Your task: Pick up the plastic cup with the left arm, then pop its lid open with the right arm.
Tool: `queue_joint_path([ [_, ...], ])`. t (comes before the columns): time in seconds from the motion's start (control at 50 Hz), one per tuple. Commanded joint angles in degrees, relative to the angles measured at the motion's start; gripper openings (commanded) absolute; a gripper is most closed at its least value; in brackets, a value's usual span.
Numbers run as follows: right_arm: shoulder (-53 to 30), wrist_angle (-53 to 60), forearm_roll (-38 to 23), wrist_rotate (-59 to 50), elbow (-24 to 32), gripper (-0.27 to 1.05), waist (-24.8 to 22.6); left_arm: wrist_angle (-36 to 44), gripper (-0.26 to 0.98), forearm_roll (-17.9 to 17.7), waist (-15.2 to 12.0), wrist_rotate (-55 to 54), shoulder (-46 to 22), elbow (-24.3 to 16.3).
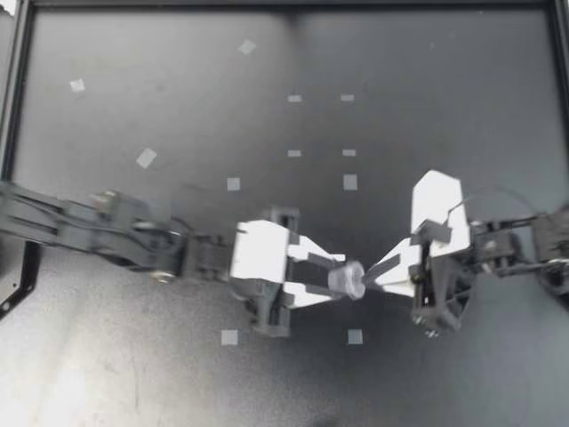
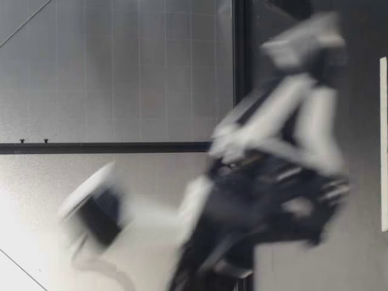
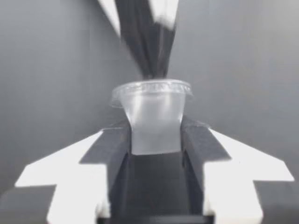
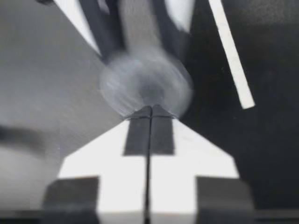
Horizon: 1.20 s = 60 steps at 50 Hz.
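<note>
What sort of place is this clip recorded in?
Most likely a robotics lab test bench. It shows a dark table edged by a black frame, with small white tape squares stuck on it like markers. My left gripper and right gripper meet at a small clear cup.

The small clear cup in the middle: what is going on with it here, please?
My left gripper is shut on the small clear cup, gripping its sides near the middle of the dark table. My right gripper faces it from the other side, its fingers pressed together with their tips at the cup's rim. Whether they pinch that rim cannot be told.
</note>
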<state>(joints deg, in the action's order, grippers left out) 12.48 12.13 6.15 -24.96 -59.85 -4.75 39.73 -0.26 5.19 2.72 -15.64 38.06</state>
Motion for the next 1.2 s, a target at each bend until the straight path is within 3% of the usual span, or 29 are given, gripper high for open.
queue_joint_path([
  [0.0,2.9,3.4,0.5,-5.1,-1.1,0.2,0.4,12.1,0.15,-1.8,-0.3,1.8,4.9,3.5],
  [0.16,3.5,20.5,1.0,-24.4,-6.4,0.75,0.6,34.1,0.15,-7.7,-0.3,4.0,4.8,11.2],
  [0.2,2.8,25.0,1.2,-28.7,-7.2,0.82,0.7,37.9,0.15,-8.3,-0.3,4.2,4.1,12.0],
  [0.28,-0.2,35.8,1.4,-36.6,-7.8,0.81,0.9,43.4,0.15,-9.0,-0.3,4.2,1.9,12.2],
  [0.42,-7.9,52.9,1.3,-47.0,-5.2,0.77,0.9,43.7,0.15,-9.1,-0.2,4.4,-2.0,8.8],
  [0.56,-14.6,61.0,1.1,-51.6,-3.7,0.77,1.0,43.7,0.15,-9.1,-0.1,4.5,-4.0,6.6],
  [0.72,-15.6,62.3,1.0,-51.2,-2.7,0.77,1.0,43.6,0.15,-9.1,-0.1,4.4,-3.7,7.0],
  [1.18,-8.7,62.8,-0.4,-45.1,-1.5,0.77,2.3,40.7,0.15,-9.1,0.3,4.2,-3.3,6.5],
])
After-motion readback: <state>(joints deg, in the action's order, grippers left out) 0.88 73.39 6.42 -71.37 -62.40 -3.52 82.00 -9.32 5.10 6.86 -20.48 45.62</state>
